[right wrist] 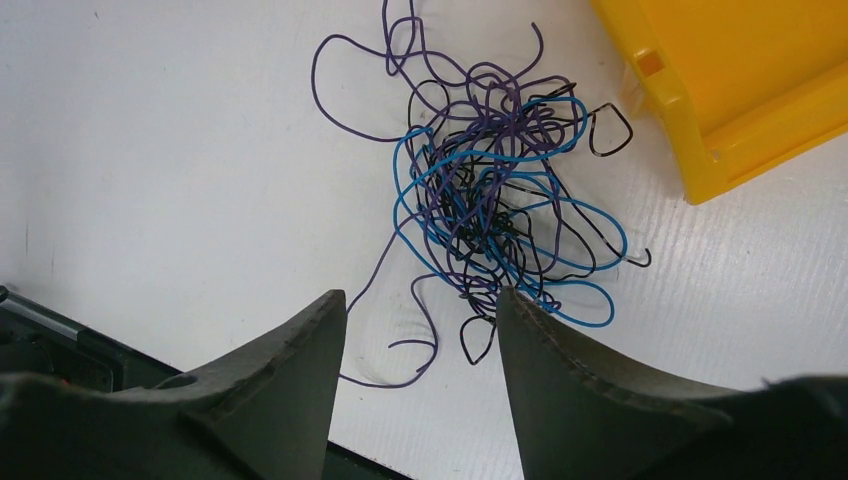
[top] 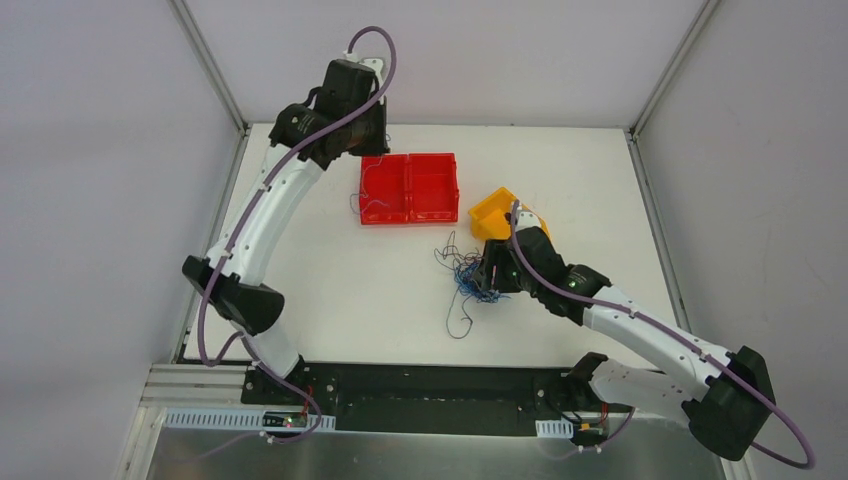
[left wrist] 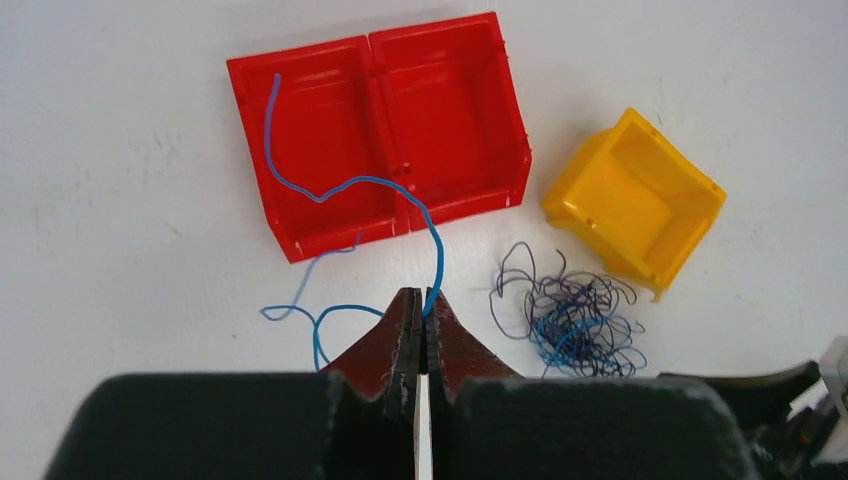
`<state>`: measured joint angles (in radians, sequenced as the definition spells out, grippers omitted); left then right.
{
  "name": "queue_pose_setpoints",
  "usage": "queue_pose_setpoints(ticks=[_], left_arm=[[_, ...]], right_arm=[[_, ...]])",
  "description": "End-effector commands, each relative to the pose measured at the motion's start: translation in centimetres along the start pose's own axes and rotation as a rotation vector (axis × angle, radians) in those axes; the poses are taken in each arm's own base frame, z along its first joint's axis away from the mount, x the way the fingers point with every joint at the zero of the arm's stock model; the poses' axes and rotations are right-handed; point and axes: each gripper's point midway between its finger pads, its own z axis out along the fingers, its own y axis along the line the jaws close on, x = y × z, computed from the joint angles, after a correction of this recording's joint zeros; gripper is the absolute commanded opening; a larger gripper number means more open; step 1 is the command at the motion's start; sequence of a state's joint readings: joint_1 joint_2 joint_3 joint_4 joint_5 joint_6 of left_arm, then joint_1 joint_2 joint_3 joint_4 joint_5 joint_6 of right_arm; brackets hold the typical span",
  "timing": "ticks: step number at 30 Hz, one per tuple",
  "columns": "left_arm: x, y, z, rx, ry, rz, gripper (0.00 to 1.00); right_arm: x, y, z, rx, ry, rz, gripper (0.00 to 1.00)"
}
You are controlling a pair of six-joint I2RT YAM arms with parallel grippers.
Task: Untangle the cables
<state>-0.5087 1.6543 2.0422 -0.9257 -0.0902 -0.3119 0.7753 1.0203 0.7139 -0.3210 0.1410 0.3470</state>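
The cables [right wrist: 490, 200] lie in a tangle of blue, purple and black on the white table, seen also from above [top: 465, 275] and in the left wrist view [left wrist: 570, 320]. My right gripper [right wrist: 420, 295] is open at the near edge of the tangle, with a loose purple end and a black loop between its fingers. From above it sits at the tangle's right side [top: 490, 280]. My left gripper [left wrist: 422, 300] is shut on a single blue cable [left wrist: 340, 185], which curves up and over into the left compartment of the red bins [left wrist: 450, 25].
The double red bins [top: 410, 188] stand at the back middle. A yellow bin [top: 495, 212] lies tipped beside the tangle, close to my right wrist. The other end of the held blue cable hangs in a loop from my left gripper.
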Motion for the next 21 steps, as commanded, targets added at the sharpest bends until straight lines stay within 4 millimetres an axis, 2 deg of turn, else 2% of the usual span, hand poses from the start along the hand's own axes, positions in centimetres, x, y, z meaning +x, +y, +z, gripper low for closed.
queue_pose_setpoints(ticks=[1, 7, 11, 14, 17, 19, 21], left_arm=[[-2.9, 1.1, 2.0, -0.029, -0.041, 0.008, 0.00], [-5.0, 1.4, 6.6, -0.007, -0.067, -0.026, 0.00], [-4.8, 2.4, 10.6, -0.027, -0.046, -0.034, 0.00], [-3.3, 2.9, 13.2, -0.028, 0.004, -0.052, 0.00], [-0.9, 3.0, 15.4, -0.031, 0.060, -0.074, 0.00], [0.9, 2.8, 16.4, -0.016, 0.102, -0.097, 0.00], [2.1, 2.5, 16.5, 0.005, 0.124, -0.112, 0.00]], right_arm=[[-2.0, 0.8, -1.1, -0.028, -0.055, -0.001, 0.60], [-2.1, 0.6, -1.3, -0.021, -0.064, -0.002, 0.60], [-2.1, 0.3, -1.4, -0.011, -0.068, -0.003, 0.60], [-2.1, 0.1, -1.4, -0.007, -0.070, -0.003, 0.60], [-2.0, 0.0, -1.3, -0.005, -0.067, -0.002, 0.60], [-2.0, 0.0, -1.2, -0.004, -0.063, -0.002, 0.60], [-2.0, 0.0, -1.2, -0.004, -0.058, -0.002, 0.60]])
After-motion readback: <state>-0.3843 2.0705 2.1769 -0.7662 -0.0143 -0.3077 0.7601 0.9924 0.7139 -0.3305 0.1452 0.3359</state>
